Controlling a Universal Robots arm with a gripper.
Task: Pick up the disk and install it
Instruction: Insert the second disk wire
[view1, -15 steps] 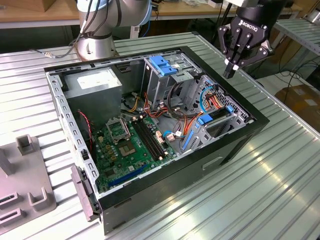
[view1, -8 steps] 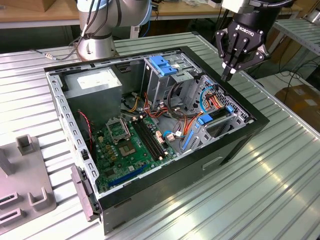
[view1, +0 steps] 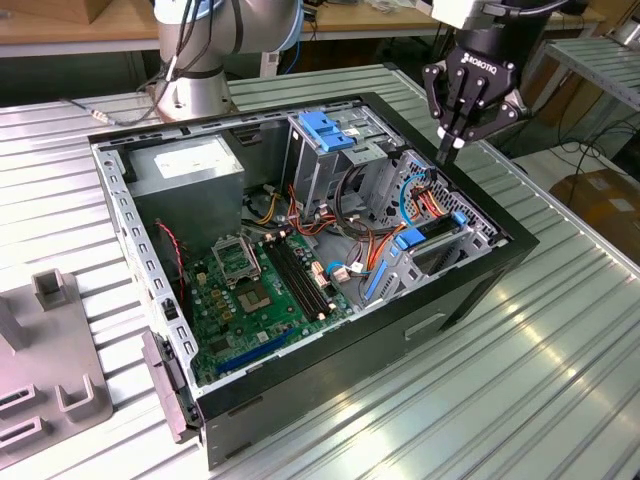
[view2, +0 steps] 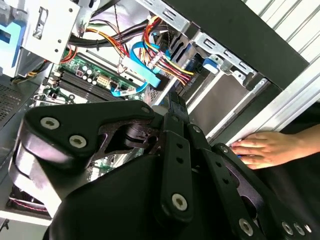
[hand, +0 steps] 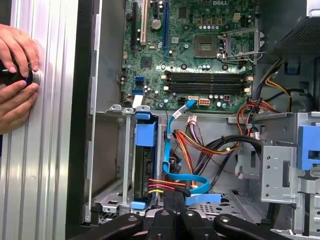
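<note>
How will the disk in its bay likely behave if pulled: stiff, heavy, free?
The disk looks like a metal block in a blue carrier, so probably stiff and heavy for its size. It sits on edge between bay walls with coloured wires plugged in, so it would likely resist.

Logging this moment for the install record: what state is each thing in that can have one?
Black desktop computer case: side panel off, lying flat on the slatted table.
Dark grey disk in its bright blue carrier: seated upright in the bay, cables plugged in.
Black two-fingered claw: shut, empty, poised above the disk bay.
Silver processor socket: empty, latch frame open.
Person's hand: resting on the table beside the case.
</note>
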